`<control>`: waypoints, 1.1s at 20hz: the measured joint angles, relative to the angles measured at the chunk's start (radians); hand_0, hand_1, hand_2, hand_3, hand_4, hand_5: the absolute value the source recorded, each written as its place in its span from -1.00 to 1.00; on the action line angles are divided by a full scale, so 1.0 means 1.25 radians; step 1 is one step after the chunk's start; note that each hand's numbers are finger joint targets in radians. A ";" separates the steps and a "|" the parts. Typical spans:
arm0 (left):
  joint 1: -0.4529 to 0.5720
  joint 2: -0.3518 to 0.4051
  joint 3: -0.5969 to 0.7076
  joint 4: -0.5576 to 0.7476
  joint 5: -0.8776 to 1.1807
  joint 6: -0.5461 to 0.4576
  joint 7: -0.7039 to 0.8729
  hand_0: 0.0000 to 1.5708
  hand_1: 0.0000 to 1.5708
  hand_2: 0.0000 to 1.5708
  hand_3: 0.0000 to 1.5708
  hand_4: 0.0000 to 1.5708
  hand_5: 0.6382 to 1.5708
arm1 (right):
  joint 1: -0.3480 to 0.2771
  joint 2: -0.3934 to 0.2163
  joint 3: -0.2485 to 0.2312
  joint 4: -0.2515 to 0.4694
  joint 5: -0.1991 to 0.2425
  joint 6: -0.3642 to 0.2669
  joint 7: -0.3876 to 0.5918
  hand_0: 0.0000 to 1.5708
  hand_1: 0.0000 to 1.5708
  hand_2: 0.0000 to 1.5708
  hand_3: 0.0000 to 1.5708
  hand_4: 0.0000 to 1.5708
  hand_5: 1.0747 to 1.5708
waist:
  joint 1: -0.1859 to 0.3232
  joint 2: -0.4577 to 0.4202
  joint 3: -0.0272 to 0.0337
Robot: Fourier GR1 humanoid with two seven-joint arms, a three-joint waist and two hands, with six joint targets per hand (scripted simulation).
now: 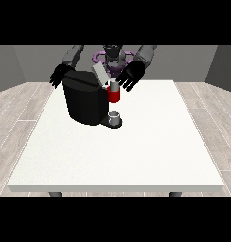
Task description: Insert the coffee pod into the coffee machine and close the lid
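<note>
White and flat, one counter (136,151) carries one boxy black coffee machine (86,101) with raised lid (100,74), one red pod holder (114,94), one grey cup (115,116); two black hands (131,75) (57,75) hover open-fingered, holding nothing.

Both grey arms reach forward and down from the shoulders. The hand at the view's right (131,74) hangs with its black fingers spread and straight, pointing downward. The hand at the view's left (57,75) sits lower at its wrist, fingers likewise splayed open.
</note>
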 measured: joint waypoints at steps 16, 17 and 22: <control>-0.008 0.012 -0.003 0.002 -0.021 -0.006 -0.006 0.34 0.34 0.42 0.21 -0.54 1.00 | -0.027 -0.010 -0.011 -0.009 -0.001 -0.010 0.024 -1.00 -1.00 -1.00 -1.00 -0.45 1.00 | -0.001 0.014 0.0005; -0.009 0.013 -0.002 0.003 -0.022 -0.004 -0.006 0.35 0.35 0.43 0.22 -0.53 1.00 | -0.027 -0.013 -0.011 -0.009 -0.001 -0.005 0.022 -1.00 -1.00 -1.00 -1.00 -0.39 1.00 | -0.002 0.015 0.0004; -0.013 0.015 -0.006 0.003 -0.032 0.003 -0.017 0.30 0.30 0.38 0.15 -0.53 1.00 | -0.034 -0.005 -0.008 -0.011 -0.001 -0.011 0.015 -1.00 -1.00 -1.00 -1.00 -0.40 1.00 | -0.001 0.022 0.0002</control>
